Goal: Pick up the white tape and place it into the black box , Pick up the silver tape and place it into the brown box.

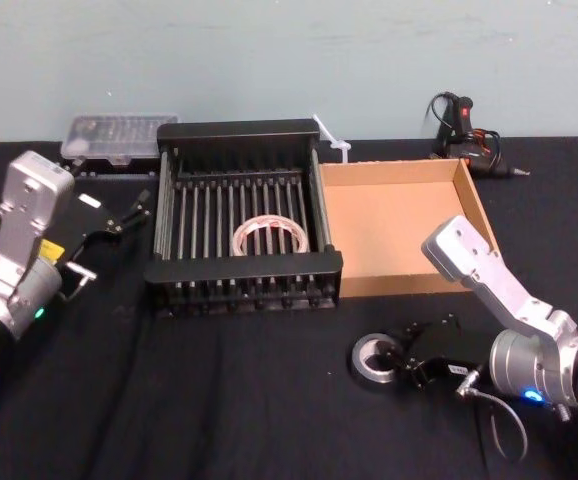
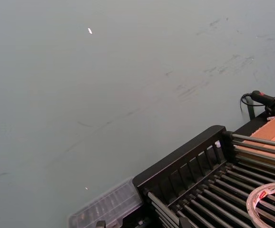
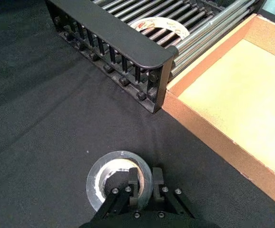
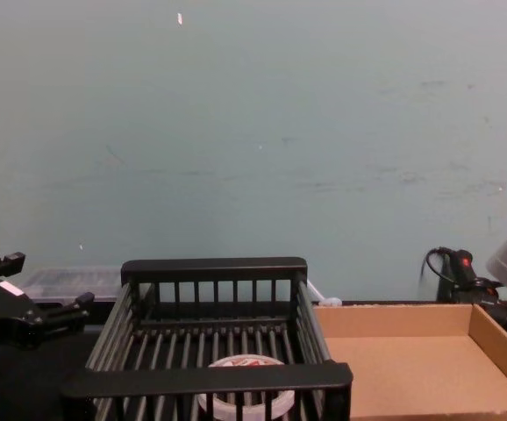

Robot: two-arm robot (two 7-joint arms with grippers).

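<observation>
The black box (image 1: pixel 241 131), a slatted plastic crate with barred sides, is set at the middle of the black-covered table (image 1: pixel 219 410). The white tape (image 1: pixel 236 238) is held inside it, laid flat on the slats near the middle of the floor, a little toward the front wall. In the chest view the ring (image 4: pixel 245 403) is seen just behind the crate's front rim, and red print can be made out on its core.

The brown box (image 1: pixel 399 172), a shallow cardboard tray, is placed directly to the right of the crate, with the two side walls touching or nearly so. Its tan floor is seen bare from wall to wall.

The silver tape (image 1: pixel 362 366) lies flat on the table cloth in front of the brown box, outside both containers and near the crate's front right corner. The right gripper (image 1: pixel 401 358) is brought low against it. In the right wrist view its fingers (image 3: pixel 133 176) are closed over the wall of the roll (image 3: pixel 93 183), one set inside the core and the other outside.

The left gripper (image 1: pixel 129 212) is held above the table just to the left of the crate, its fingers spread apart and nothing between them.

A clear plastic case (image 1: pixel 119 135) is seen behind the crate's left rear corner, and a black and red hand tool (image 1: pixel 464 125) behind the tray.
</observation>
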